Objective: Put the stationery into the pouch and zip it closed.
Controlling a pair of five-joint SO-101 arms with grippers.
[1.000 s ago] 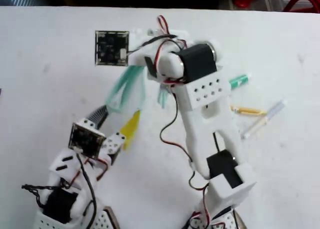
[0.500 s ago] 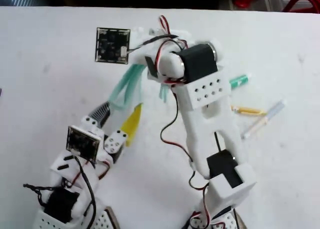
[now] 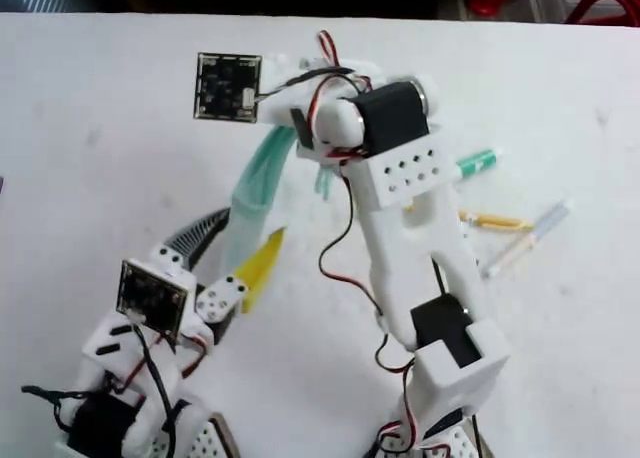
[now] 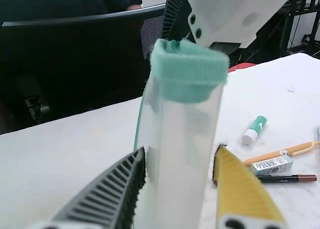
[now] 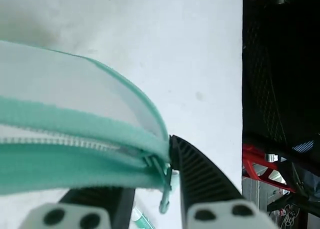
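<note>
Pouch held by the right pincer, stationery not yet in.
My left pincer (image 4: pixel 179 159) was open around the pouch (image 3: pixel 250 193), and my right pincer (image 5: pixel 150 164) was pinched shut on its zip end, raised off the worktop (image 3: pixel 100 128). The marker (image 3: pixel 478 161) and yellow pen (image 3: pixel 495 221) lay well apart. Next, I judged, the zip needed drawing open.

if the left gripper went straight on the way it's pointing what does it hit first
The pouch: it stands between the left gripper fingers and runs straight ahead. Past it, probably the right gripper, which holds the teal zipper end, though depth is hard to judge.
</note>
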